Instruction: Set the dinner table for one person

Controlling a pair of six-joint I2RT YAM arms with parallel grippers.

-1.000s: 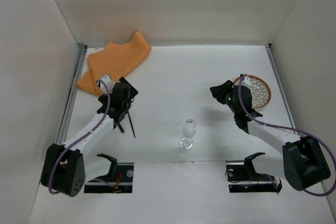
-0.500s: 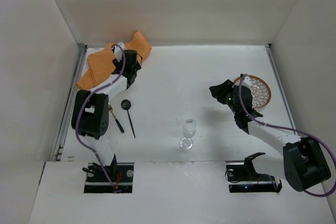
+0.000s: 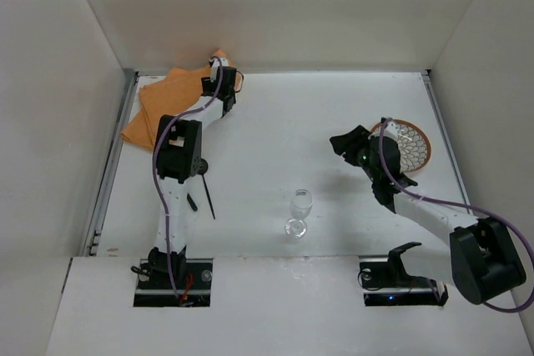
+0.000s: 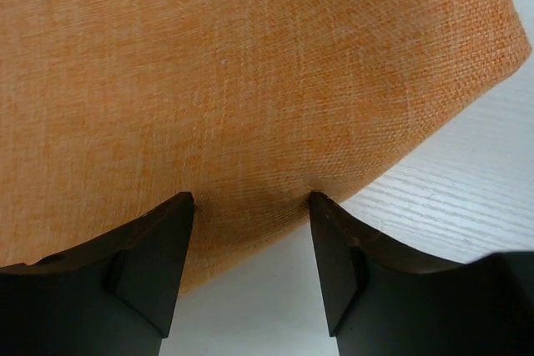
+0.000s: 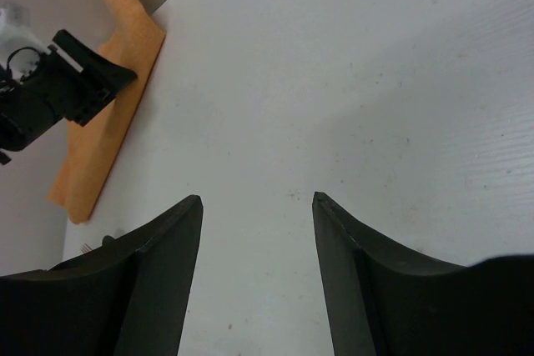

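Ahead of my left gripper (image 4: 250, 199), whose jaws stand spread and pinch nothing, the orange cloth (image 4: 250, 72) fills the view. Its rounded edge runs crosswise from one fingertip to the other. Beneath both sets of jaws lies the dinner table (image 3: 284, 114); my right gripper (image 5: 257, 202), likewise spread and empty, hovers over bare tabletop well apart from the cloth, so I judge the left arm the nearer for a pinch on that edge.
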